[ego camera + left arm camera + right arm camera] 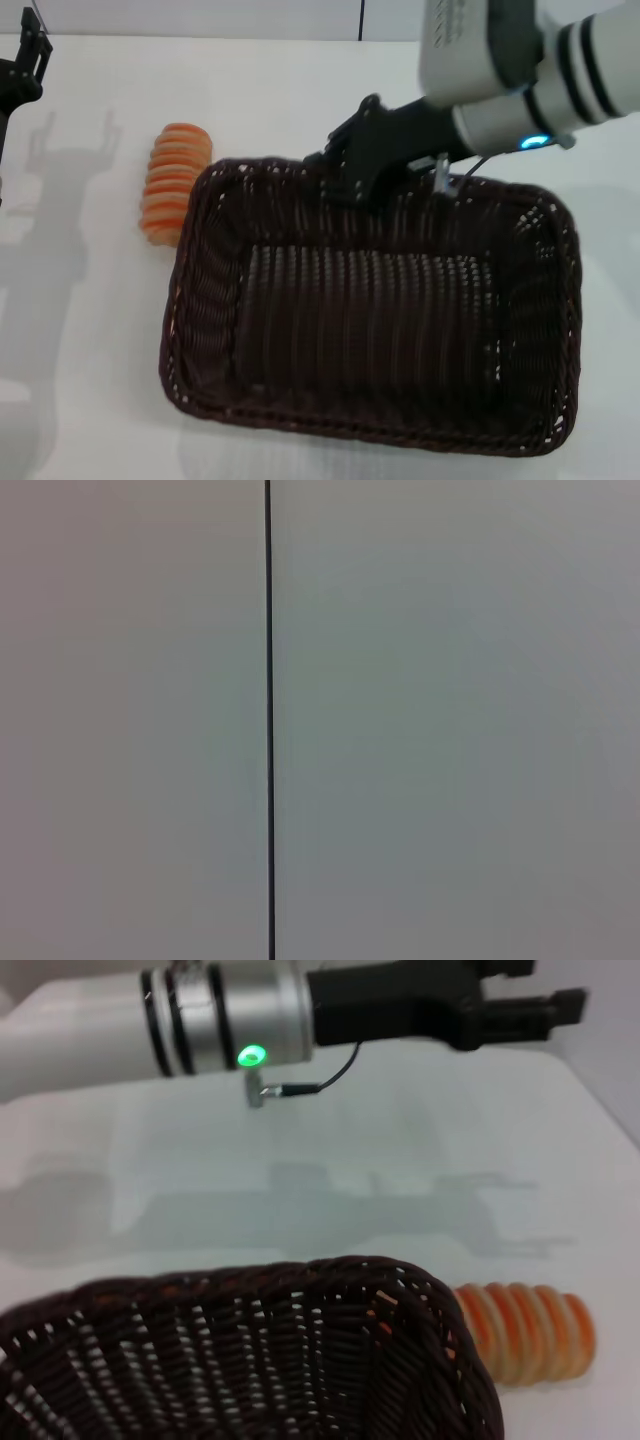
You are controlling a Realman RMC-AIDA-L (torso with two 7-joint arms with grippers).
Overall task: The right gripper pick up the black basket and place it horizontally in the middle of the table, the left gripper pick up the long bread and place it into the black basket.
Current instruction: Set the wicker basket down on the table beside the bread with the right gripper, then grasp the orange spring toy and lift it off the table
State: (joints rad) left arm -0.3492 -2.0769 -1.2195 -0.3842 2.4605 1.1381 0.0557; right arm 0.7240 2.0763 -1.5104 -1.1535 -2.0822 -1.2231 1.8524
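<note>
The black basket [370, 320] lies lengthwise across the middle of the white table [90, 330]. My right gripper [335, 178] reaches in from the upper right and is shut on the basket's far rim. The basket's corner also shows in the right wrist view [250, 1360]. The long bread [173, 185], striped orange and tan, lies on the table just left of the basket's far left corner, and shows in the right wrist view [525, 1330]. My left gripper [28, 55] hangs open and empty at the far left, well away from the bread; it also shows in the right wrist view [540, 988].
The left wrist view shows only a plain grey wall with a thin dark vertical seam [268, 720]. The table's far edge [200, 40] meets the wall behind.
</note>
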